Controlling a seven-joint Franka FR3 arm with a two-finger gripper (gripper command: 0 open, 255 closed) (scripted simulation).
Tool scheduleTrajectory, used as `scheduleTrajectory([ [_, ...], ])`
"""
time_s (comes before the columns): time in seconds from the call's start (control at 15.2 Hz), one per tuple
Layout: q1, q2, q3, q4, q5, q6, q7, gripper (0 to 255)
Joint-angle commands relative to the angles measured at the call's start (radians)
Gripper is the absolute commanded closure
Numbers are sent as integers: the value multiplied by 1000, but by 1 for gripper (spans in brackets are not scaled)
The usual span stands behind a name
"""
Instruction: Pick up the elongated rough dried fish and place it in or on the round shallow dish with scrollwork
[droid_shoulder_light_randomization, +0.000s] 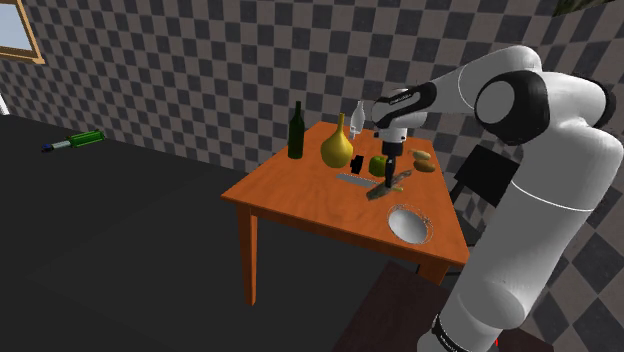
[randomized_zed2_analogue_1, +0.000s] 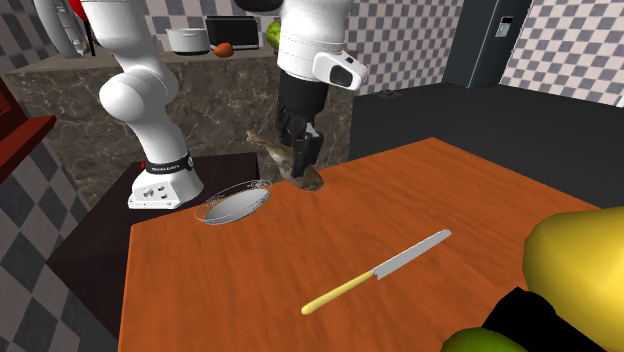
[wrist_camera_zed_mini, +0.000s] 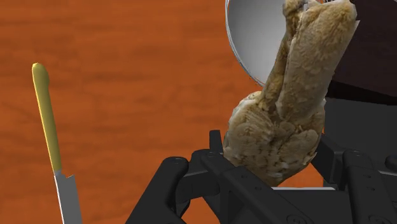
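Observation:
The dried fish (wrist_camera_zed_mini: 292, 108) is long, rough and tan, and my black gripper (wrist_camera_zed_mini: 273, 175) is shut on its thick end. Its thin end points toward the round shallow dish (wrist_camera_zed_mini: 251, 38). In the shoulder view the gripper (droid_shoulder_light_randomization: 390, 176) holds the fish (droid_shoulder_light_randomization: 392, 188) low over the orange table (droid_shoulder_light_randomization: 290, 205), a little beyond the dish (droid_shoulder_light_randomization: 408, 224) near the table's front corner. From the second exterior view the fish (randomized_zed2_analogue_1: 272, 151) sticks out of the gripper (randomized_zed2_analogue_1: 301, 165) just right of the dish (randomized_zed2_analogue_1: 235, 203), whose rim shows scrollwork.
A yellow-handled knife (droid_shoulder_light_randomization: 355, 180) lies beside the gripper, seen again as the knife (randomized_zed2_analogue_1: 380, 270). Behind stand a yellow gourd-shaped vase (droid_shoulder_light_randomization: 338, 145), a dark bottle (droid_shoulder_light_randomization: 296, 130), a clear bottle (droid_shoulder_light_randomization: 360, 115), a green fruit (droid_shoulder_light_randomization: 377, 165) and a brown lump (droid_shoulder_light_randomization: 423, 160). A green bottle (droid_shoulder_light_randomization: 75, 141) lies on the floor.

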Motion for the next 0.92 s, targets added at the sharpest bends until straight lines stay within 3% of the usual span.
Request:
scheduleTrajectory([
  [0.0, -5, -89, -3, -81, -57, 8, 21, 255],
  [0.46, -97, -401, 16, -322, -243, -23, 68, 255],
  [0.86, -97, -364, -6, -377, -242, 66, 62, 255],
])
